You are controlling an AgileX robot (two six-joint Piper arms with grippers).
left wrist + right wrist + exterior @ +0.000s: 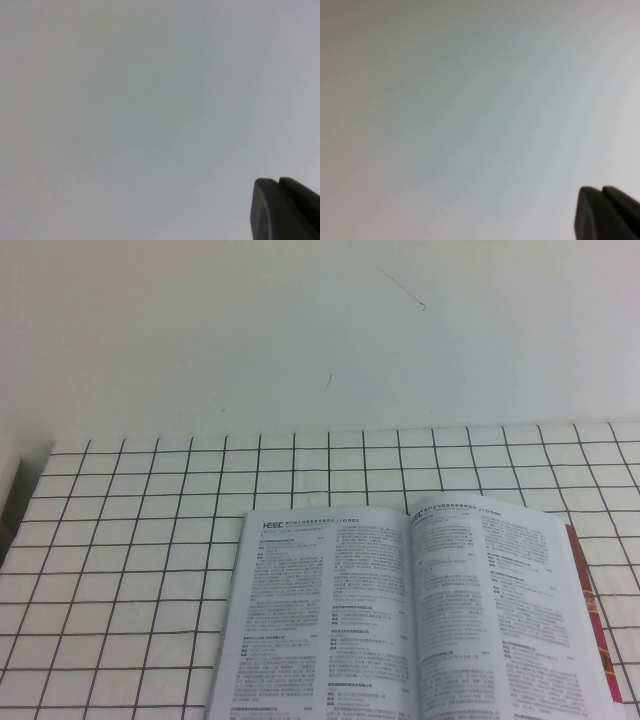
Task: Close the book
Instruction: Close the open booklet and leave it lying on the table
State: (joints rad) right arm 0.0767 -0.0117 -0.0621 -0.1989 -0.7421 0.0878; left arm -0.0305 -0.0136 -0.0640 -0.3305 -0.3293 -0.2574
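As book (410, 625) gapes, left gripper (283, 210), right gripper (606, 214) aloft

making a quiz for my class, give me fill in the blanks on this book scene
1. The book lies ____ on the cloth.
2. The cover edge showing beside its right page is ____.
3. The cloth's black lines form a ____.
4. The left gripper and right gripper each face a blank pale surface in their wrist views and are absent from the ____ view.
Missing words: open; red; grid; high
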